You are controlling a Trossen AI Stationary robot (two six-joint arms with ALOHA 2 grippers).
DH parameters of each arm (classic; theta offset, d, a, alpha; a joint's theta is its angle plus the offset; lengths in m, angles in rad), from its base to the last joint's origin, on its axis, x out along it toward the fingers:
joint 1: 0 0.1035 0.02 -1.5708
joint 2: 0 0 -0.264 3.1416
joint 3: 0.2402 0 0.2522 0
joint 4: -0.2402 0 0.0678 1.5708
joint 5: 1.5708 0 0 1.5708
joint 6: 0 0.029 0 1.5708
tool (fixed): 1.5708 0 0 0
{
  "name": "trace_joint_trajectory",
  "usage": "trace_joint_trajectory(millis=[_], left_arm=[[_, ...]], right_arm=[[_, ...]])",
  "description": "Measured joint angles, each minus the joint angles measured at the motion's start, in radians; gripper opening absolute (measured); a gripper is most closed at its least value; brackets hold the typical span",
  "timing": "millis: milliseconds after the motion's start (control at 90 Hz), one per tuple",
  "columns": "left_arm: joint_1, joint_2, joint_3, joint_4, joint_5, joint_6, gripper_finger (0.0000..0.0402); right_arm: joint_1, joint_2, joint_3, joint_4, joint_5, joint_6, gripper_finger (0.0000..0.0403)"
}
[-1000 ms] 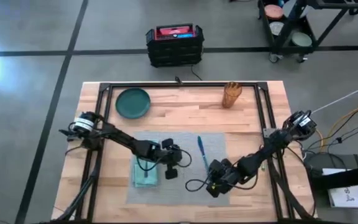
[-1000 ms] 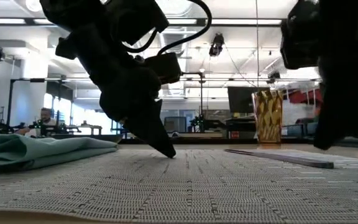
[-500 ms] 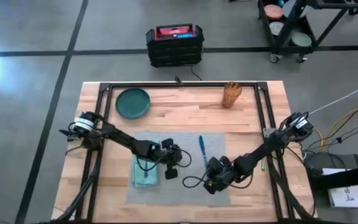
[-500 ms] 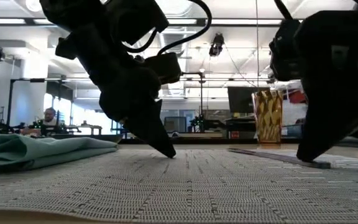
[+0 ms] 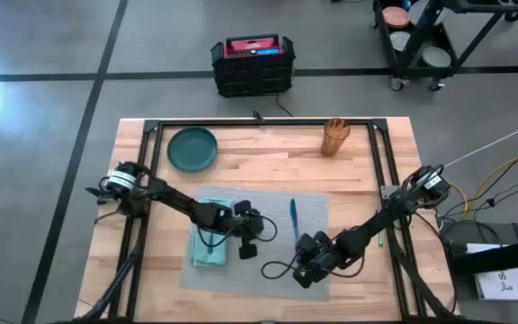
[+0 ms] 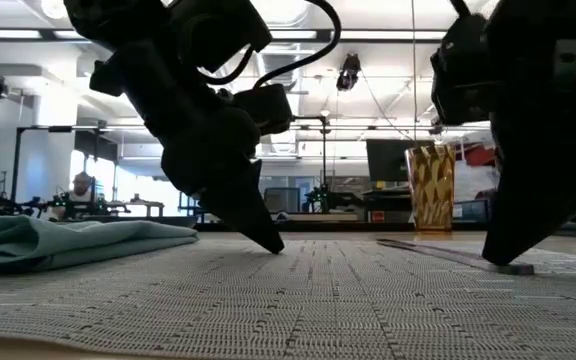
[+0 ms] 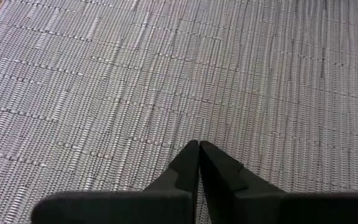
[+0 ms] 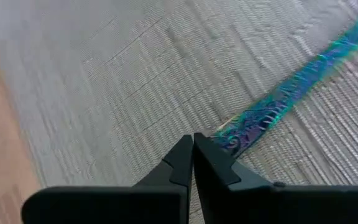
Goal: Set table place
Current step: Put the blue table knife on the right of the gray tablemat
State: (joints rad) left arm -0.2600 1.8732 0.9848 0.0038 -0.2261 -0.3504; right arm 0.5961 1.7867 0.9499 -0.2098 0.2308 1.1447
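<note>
The grey placemat (image 5: 263, 236) lies flat on the near middle of the wooden table (image 5: 268, 157). Both grippers rest tip-down on it. The left gripper (image 7: 198, 148) has its jaws pressed together with nothing between them, touching the weave near the mat's centre, just beside a folded teal napkin (image 5: 209, 245) that lies on the mat's left part. The right gripper (image 8: 191, 142) also has its jaws closed and empty, its tips on the mat next to the end of a shiny blue-green utensil (image 8: 294, 87) lying on the mat's right part. A dark green plate (image 5: 192, 148) and a see-through amber cup (image 5: 335, 137) stand on the table's far side, well apart from the mat.
</note>
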Motion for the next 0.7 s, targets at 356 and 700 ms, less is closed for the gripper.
trace_joint_trajectory(millis=[356,700], left_arm=[[0.0,0.0,0.0,0.001,0.0,0.0,0.0],[0.0,0.0,0.0,0.004,0.0,0.0,0.0]], right_arm=[[0.001,-0.007,0.045,-0.162,0.024,-0.032,0.0],[0.008,0.031,0.045,-0.075,0.023,-0.014,0.0]])
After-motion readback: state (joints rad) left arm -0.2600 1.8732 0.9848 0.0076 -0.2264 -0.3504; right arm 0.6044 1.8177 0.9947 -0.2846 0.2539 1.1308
